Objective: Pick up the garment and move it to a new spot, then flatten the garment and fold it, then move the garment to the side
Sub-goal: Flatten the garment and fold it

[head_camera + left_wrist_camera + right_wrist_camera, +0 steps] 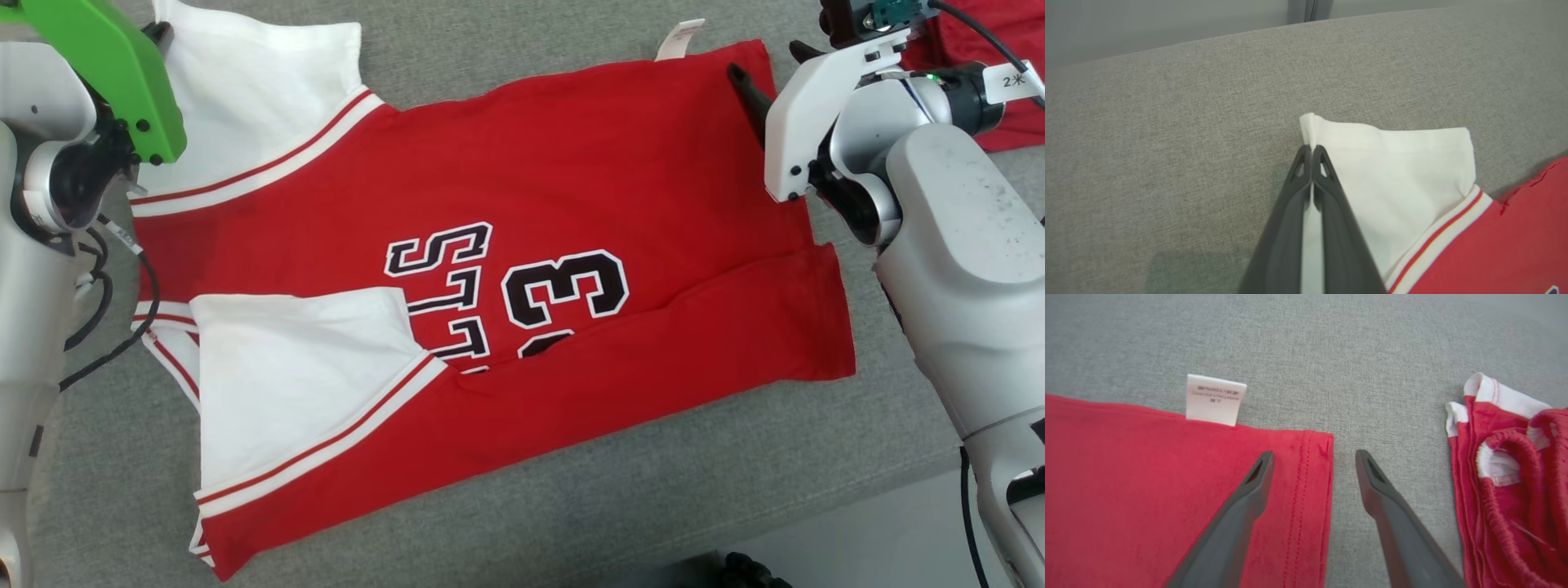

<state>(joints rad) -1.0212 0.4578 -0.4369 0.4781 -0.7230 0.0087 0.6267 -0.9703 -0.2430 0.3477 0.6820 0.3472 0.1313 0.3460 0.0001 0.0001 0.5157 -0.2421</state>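
Looking down on a grey bench [571,506], its near edge showing at the lower right of the head view. Finding the red jersey [571,163] lying flat at its centre, neck end toward 9 o'clock, hem toward 3 o'clock, black lettering and a 3 facing up. Seeing its 6 o'clock side folded over the front, covering part of the print. Spotting a bunched red-and-white bundle [1506,506] at 2 o'clock, apart from the jersey, with bare bench between. Picking out two white sleeves: the far sleeve [253,90] spreading at 11 o'clock, the near sleeve [302,376] lying on red cloth at 8 o'clock. Gripping the far sleeve's outer corner with the left hand [1312,153], pinching white cloth between tightly closed fingers, the corner sticking out past the tips. Holding the right hand [1314,461] spread wide and empty at 2 o'clock, over the jersey's far hem corner, one finger above red cloth, the other above bare bench; unable to tell whether touching. Noticing a small white label [1215,399] poking out from the jersey's far edge at 1 o'clock, lying on the bench.
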